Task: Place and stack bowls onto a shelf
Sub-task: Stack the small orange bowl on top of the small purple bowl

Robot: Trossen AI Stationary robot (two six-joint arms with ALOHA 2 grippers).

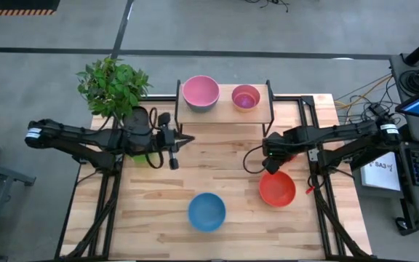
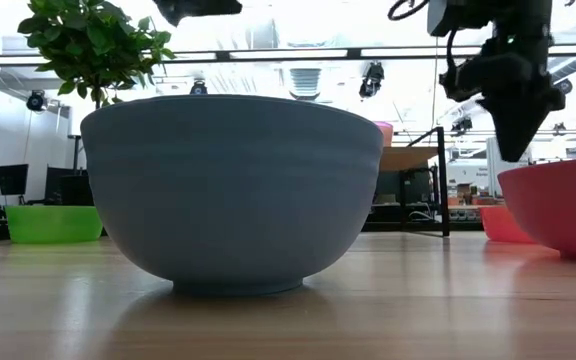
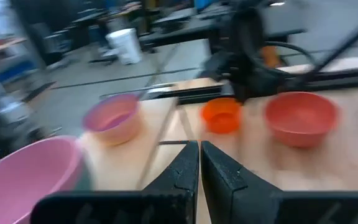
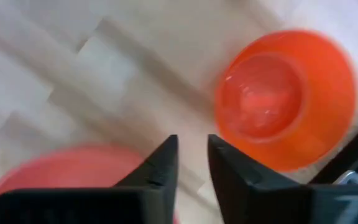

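Note:
The shelf (image 1: 224,110) stands at the table's far edge with a large pink bowl (image 1: 200,92) and a smaller pinkish-purple bowl (image 1: 246,97) on its top. A blue bowl (image 1: 206,212) and a red bowl (image 1: 277,189) sit upright on the near half of the table. A small orange bowl (image 4: 288,99) stands on the table just beyond my right gripper (image 4: 192,163), which hovers above the table with its fingers a little apart and empty. My left gripper (image 3: 199,168) is shut and empty, left of the shelf's front. A lime green bowl (image 2: 53,222) sits at the table's left.
A potted plant (image 1: 113,87) stands at the far left corner beside the shelf. The shelf's black legs (image 2: 443,180) rise behind the bowls. Bare wood lies between the two grippers and left of the blue bowl (image 2: 233,190). The red bowl (image 2: 558,205) is close under my right arm.

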